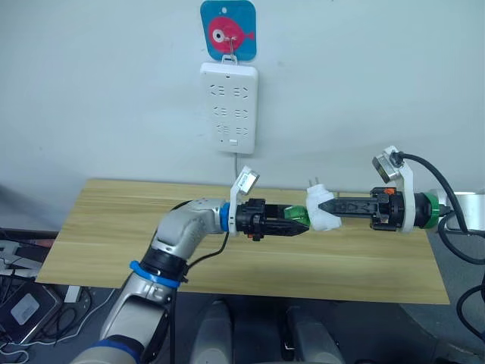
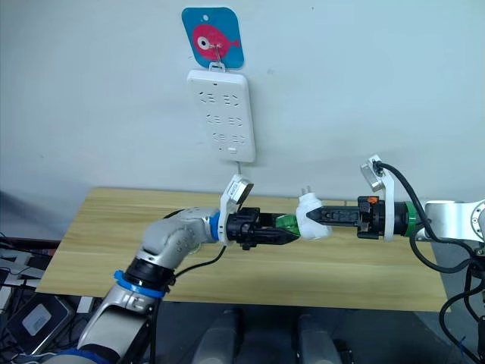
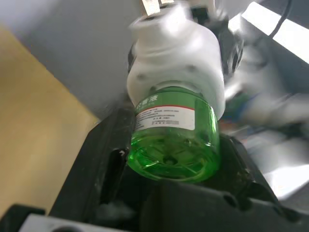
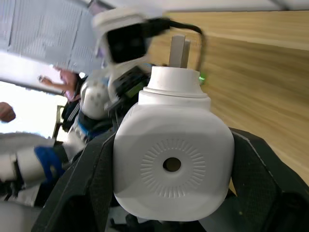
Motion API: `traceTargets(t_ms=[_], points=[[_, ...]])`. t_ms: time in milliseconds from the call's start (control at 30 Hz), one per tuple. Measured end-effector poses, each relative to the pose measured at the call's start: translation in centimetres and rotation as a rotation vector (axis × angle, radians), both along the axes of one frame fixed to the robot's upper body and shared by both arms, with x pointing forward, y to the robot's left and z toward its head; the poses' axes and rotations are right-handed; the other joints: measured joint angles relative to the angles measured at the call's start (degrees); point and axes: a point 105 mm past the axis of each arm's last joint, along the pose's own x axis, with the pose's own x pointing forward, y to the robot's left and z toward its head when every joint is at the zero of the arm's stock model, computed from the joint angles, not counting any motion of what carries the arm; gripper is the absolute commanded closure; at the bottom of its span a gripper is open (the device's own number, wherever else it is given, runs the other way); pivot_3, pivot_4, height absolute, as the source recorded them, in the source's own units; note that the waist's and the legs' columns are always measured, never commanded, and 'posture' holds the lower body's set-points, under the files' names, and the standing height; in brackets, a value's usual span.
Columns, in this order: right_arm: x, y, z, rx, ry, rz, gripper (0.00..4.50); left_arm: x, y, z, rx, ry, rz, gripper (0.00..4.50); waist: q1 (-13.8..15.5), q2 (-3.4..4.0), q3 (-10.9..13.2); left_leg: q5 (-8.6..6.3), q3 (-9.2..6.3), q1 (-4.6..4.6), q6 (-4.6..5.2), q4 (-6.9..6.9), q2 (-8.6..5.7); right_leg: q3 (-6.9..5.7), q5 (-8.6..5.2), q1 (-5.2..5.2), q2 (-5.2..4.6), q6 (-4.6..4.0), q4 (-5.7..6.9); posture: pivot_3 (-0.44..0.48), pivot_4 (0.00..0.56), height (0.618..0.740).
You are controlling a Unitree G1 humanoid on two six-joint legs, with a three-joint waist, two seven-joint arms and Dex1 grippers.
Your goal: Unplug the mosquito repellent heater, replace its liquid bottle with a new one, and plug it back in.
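From the head camera, the mosquito repellent heater (image 1: 320, 210) hangs in the air above the wooden table (image 1: 114, 227), below and to the right of the power strip (image 1: 229, 106) on the wall, so it is already unplugged, its prongs pointing up. The right gripper (image 1: 327, 206) is clamped on the heater's white body, while the left gripper (image 1: 301, 221) meets it from the opposite side, closed around the green liquid bottle (image 1: 300, 219) at the heater's base. Holding each part with a separate arm is likely meant to let one twist against the other.

In the left wrist view, the bottle (image 3: 174, 140) sits between the black fingers (image 3: 104, 164), its neck still seated inside the heater (image 3: 176, 63); motion blur makes it hard to say how far it is unscrewed.

In the right wrist view, the heater (image 4: 173, 162) shows its round vent hole, squeezed between the fingers (image 4: 263, 179), with the table beyond it.
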Motion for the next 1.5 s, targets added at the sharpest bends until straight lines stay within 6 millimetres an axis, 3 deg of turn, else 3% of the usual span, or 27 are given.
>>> traceTargets(t_ms=[33, 100, 267, 400, 500, 600, 667, 833, 933, 1033, 1167, 1333, 1433, 1500], points=[[-0.2, 0.2, 0.3, 0.007, -0.015, 0.022, 1.50, -0.2, 0.3, 0.4, -0.001, 0.116, -0.042, 2.23, -0.13, -0.01, 0.01, 0.00, -0.05, -0.02, 0.00, 0.00, -0.01, -0.05, 0.00, 0.00, 0.00, 0.00, -0.01, 0.208, 0.240, 0.740], [-0.5, 0.5, 0.8, 0.017, -0.041, 0.058, 1.50, -0.4, 0.6, 0.9, -0.003, 0.305, -0.105, 1.50, -0.34, -0.02, 0.01, 0.00, -0.04, -0.03, 0.00, 0.01, -0.03, -0.05, 0.00, 0.01, 0.00, 0.00, -0.04, 0.208, 0.240, 0.740], [-1.1, 0.4, -0.2, -0.015, 0.003, 0.090, 1.50, 0.1, 1.2, 0.6, -0.022, 0.416, -0.091, 0.02, -0.20, -0.08, 0.05, 0.00, -0.03, -0.06, -0.02, 0.00, -0.03, -0.06, 0.00, 0.01, -0.06, -0.01, -0.04, 0.189, 0.233, 0.740], [-0.6, -0.1, -0.5, -0.003, 0.028, 0.052, 1.50, 0.6, 0.9, 0.9, -0.023, 0.390, -0.067, 0.02, 0.21, -0.09, 0.05, 0.01, -0.01, -0.07, -0.03, 0.01, -0.05, -0.04, 0.01, 0.01, -0.08, -0.01, -0.04, 0.183, 0.228, 0.740], [0.0, -1.0, -1.1, 0.022, 0.069, -0.019, 1.50, 2.4, 2.2, 1.4, -0.044, 0.297, 0.056, 0.02, 0.20, -0.09, 0.05, 0.01, 0.02, -0.04, -0.03, 0.02, -0.03, -0.02, 0.01, 0.00, -0.09, -0.02, -0.01, 0.177, 0.228, 0.740], [0.6, -2.6, -1.6, 0.043, 0.110, -0.114, 1.50, 3.2, 4.8, 2.4, 0.041, -0.112, 0.197, 0.02, -0.01, -0.08, 0.05, 0.01, 0.17, -0.01, -0.05, -0.04, -0.02, 0.10, 0.17, -0.01, -0.12, -0.29, -0.04, 0.186, 0.225, 0.740], [1.3, -3.6, -1.6, 0.055, 0.120, -0.181, 1.50, 2.8, 5.3, 3.0, 0.073, -0.426, 0.234, 0.02, 0.25, -0.08, 0.04, 0.00, 0.32, 0.01, -0.06, -0.06, -0.05, 0.20, 0.17, -0.01, -0.18, -0.30, -0.08, 0.201, 0.224, 0.740], [2.2, -4.4, -1.3, 0.107, 0.140, -0.257, 1.50, 1.0, 3.7, 0.5, 0.062, -1.265, 0.253, 0.02, 1.92, -0.08, 0.04, -0.01, 0.47, 0.02, -0.07, 0.02, -0.09, 0.34, 0.20, 0.00, -0.25, -0.32, -0.14, 0.225, 0.220, 0.740], [2.4, -4.1, -1.3, 0.120, 0.139, -0.260, 1.50, 1.0, 2.9, 0.1, 0.031, -1.555, 0.289, 0.02, 2.48, -0.06, 0.03, -0.01, 0.45, 0.02, -0.06, 0.05, -0.08, 0.37, 0.21, 0.00, -0.21, -0.30, -0.11, 0.227, 0.219, 0.740], [2.3, -3.2, -1.2, 0.139, 0.134, -0.232, 1.50, 1.9, 1.8, -0.1, 0.025, -1.684, 0.367, 0.02, 2.93, -0.06, 0.03, -0.01, 0.46, -0.08, -0.05, 0.20, -0.11, 0.40, 0.29, 0.00, -0.21, -0.13, -0.13, 0.228, 0.219, 0.740], [2.2, -2.4, -1.0, 0.148, 0.120, -0.202, 1.50, 2.3, 0.4, 1.1, -0.030, -1.824, 0.400, 0.02, 3.49, -0.06, 0.03, -0.01, 0.46, -0.15, -0.05, 0.30, -0.12, 0.40, 0.36, 0.00, -0.21, -0.03, -0.13, 0.224, 0.217, 0.740], [2.2, -1.8, -0.5, 0.158, 0.102, -0.180, 1.50, 1.9, -0.2, 0.3, -0.070, -1.849, 0.384, 0.02, 3.49, -0.04, 0.02, -0.01, 0.40, -0.11, -0.04, 0.28, -0.08, 0.34, 0.37, -0.01, -0.16, -0.04, -0.03, 0.224, 0.217, 0.740], [2.2, -1.6, -0.4, 0.160, 0.096, -0.175, 1.50, 1.6, -0.5, 0.4, -0.103, -1.867, 0.382, 0.56, 3.62, -0.04, 0.02, -0.01, 0.40, -0.11, -0.04, 0.29, -0.10, 0.34, 0.37, -0.01, -0.16, -0.05, -0.03, 0.211, 0.218, 0.740], [2.2, -1.6, -0.5, 0.155, 0.098, -0.176, 1.50, 1.7, -0.6, 0.7, -0.110, -1.878, 0.380, 1.23, 3.63, -0.04, 0.02, -0.01, 0.42, -0.12, -0.04, 0.30, -0.10, 0.36, 0.37, 0.00, -0.17, -0.05, -0.03, 0.208, 0.219, 0.740]])
